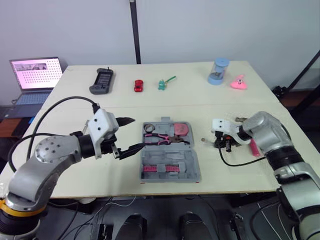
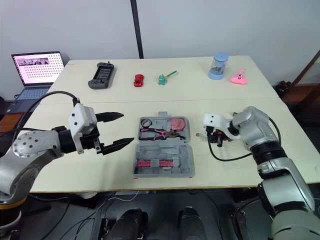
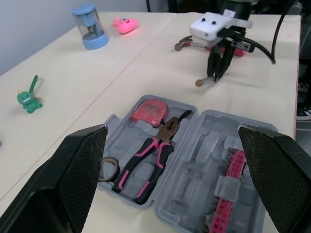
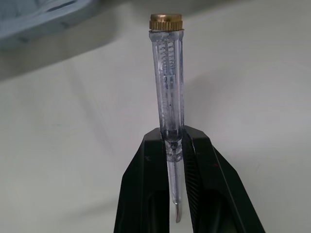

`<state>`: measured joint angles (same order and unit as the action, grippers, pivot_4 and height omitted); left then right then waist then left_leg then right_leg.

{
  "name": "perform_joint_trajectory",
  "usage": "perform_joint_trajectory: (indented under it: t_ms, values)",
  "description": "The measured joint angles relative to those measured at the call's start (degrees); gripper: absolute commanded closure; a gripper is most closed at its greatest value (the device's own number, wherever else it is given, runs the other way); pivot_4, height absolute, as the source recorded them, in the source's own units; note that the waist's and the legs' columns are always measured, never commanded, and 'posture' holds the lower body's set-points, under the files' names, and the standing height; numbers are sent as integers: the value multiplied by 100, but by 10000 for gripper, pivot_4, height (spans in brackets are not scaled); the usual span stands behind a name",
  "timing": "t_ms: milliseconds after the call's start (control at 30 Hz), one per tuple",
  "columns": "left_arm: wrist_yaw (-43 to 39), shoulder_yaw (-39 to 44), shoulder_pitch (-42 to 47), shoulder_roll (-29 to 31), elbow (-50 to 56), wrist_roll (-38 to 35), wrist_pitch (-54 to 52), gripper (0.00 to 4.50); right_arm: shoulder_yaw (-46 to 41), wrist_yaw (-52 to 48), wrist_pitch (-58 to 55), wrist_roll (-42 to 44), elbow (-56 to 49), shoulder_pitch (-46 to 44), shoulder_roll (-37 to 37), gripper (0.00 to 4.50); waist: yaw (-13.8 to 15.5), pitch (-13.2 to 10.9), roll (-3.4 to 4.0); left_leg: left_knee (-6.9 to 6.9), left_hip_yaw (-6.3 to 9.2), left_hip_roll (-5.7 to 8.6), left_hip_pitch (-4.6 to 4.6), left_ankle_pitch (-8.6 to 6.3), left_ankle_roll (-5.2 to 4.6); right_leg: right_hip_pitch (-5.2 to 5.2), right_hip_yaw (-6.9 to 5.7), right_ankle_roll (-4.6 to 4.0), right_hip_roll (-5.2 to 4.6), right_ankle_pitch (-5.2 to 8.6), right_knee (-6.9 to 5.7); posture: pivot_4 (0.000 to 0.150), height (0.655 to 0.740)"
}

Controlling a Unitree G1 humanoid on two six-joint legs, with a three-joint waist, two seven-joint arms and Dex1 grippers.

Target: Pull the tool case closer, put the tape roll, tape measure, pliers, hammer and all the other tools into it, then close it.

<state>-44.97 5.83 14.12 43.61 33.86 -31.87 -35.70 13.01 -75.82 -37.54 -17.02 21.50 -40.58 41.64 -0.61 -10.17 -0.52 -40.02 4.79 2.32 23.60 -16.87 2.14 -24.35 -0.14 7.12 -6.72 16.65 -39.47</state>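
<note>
On the counter (image 1: 200, 95), right of the open tool case (image 2: 165, 150): a small tool gripped for packing.
The case already holds the tape roll (image 2: 146, 122), pliers (image 2: 159, 133) and tape measure (image 2: 177, 124). The left pincer (image 2: 127, 128) hangs spread wide by the case's left edge. The right pincer (image 3: 216, 75) is clamped on a clear-handled screwdriver (image 4: 166, 73). The next move is likely to set it down on the table, right of the case.

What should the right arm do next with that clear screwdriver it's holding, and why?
Probably open the right gripper and set the clear screwdriver down on the table, right of the open tool case. The fingers are shut on it over the table, beside the case, where the pliers already lie.
</note>
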Motion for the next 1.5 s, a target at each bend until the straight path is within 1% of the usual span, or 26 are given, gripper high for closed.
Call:
perform_joint_trajectory:
  t_ms: [100, 167, 267, 333, 400, 600, 667, 833, 900, 1067, 1167, 1233, 1333, 1400, 1500]
  values:
    - [-13, -23, 25, -2, -11, -6, 3, 0, -321, 429, -1505, 200, -771, 353, -229, 44751, -8, 1, -2, 1, 0, 1, 0, 0, 0, 0, 0, 0, 1, 0, 0, 1500, 6753]
    - [-28, -45, 47, -2, -23, -5, 4, 0, -506, 792, -2228, 295, -1122, 571, -399, 44751, -10, 1, -2, 2, -1, 2, -1, 0, 0, 0, 0, 0, 1, 0, 0, 1500, 6753]
    - [-61, -55, 82, -2, -39, -5, 7, 0, -820, 1341, -2970, 489, -1390, 789, -644, 44751, -11, 3, -4, 2, -2, 5, 0, 0, 0, 0, -1, 0, 2, 0, 1, 1500, 6753]
    - [-73, -55, 81, -2, -43, -3, 9, 0, -1162, 1862, -3323, 600, -1525, 920, -879, 44751, -13, 9, -14, 1, 0, 5, -1, 0, 0, 2, -2, 0, 5, 0, 1, 1500, 6753]
    - [-76, -57, 81, -3, -43, -2, 11, 0, -1310, 2181, -3363, 641, -1582, 1018, -1022, 44751, -15, 12, -18, 2, -1, 7, -2, 0, 0, 2, -2, 0, 7, 0, 1, 1500, 6753]
    - [-67, -57, 67, -15, -43, 2, 15, 0, -1724, 3205, -3248, 895, -1840, 1370, -1416, 44751, -16, 66, -100, 2, 7, 3, -22, -1, -1, 31, -5, 0, 18, 0, 10, 1500, 6753]
    - [-57, -63, 64, -53, -43, 4, 17, 0, -1796, 3426, -3245, 989, -1938, 1471, -1493, 35167, -16, 78, -119, 2, 8, 2, -25, -1, -2, 38, -6, -1, 19, 0, 13, 1500, 6753]
    - [-55, -81, 45, -94, -44, 15, 23, 0, -1845, 3603, -3299, 1433, -2184, 1624, -1575, 11365, -27, 79, -115, 2, 8, 0, -26, -3, -5, 37, -6, -1, 21, 0, 13, 1500, 6753]
    - [-60, -89, 45, -105, -46, 18, 27, 0, -1840, 3639, -3313, 1588, -2302, 1681, -1565, 837, -24, 79, -115, 2, 7, 0, -25, -3, -6, 37, -5, -1, 21, 0, 13, 1500, 6753]
    - [-76, -185, 48, -112, -64, 21, 47, 0, -1806, 3778, -3165, 1835, -2522, 1876, -1412, 304, 4, 71, -101, 2, 7, 1, -22, -4, -8, 36, -5, 0, 11, 0, 13, 1500, 6753]
    - [-86, -232, 66, -127, -129, 21, 98, 0, -1830, 3787, -2697, 2005, -2763, 2223, -1352, 304, -4, 60, -84, 4, 4, 3, -17, -7, -13, 28, -5, 0, 12, 1, 13, 1500, 6753]
    - [-101, -236, 77, -132, -170, 21, 122, 0, -1843, 3791, -2159, 2062, -2926, 2615, -1244, 304, -4, 54, -74, 5, 3, 3, -16, -8, -15, 27, -5, 1, 12, 1, 14, 1500, 6753]
    - [-123, -237, 77, -131, -230, 21, 132, 0, -2108, 3916, -878, 2161, -2849, 3147, -1363, 304, -11, 51, -70, 5, -1, 3, -17, -8, -15, 27, -4, 2, 12, 1, 14, 1500, 6753]
    - [-148, -245, 86, -131, -258, 22, 141, 0, -2282, 4035, -99, 2229, -2672, 3303, -1465, 304, -33, 46, -62, 5, -6, 3, -18, -8, -15, 25, -2, 2, 13, 0, 13, 1500, 6753]
    - [-230, -290, 104, -131, -339, 26, 172, 0, -2434, 4096, 477, 2376, -2388, 3337, -1560, 304, -32, 44, -58, 5, -4, 1, -19, -8, -15, 25, -2, 1, 16, 0, 12, 1500, 6753]
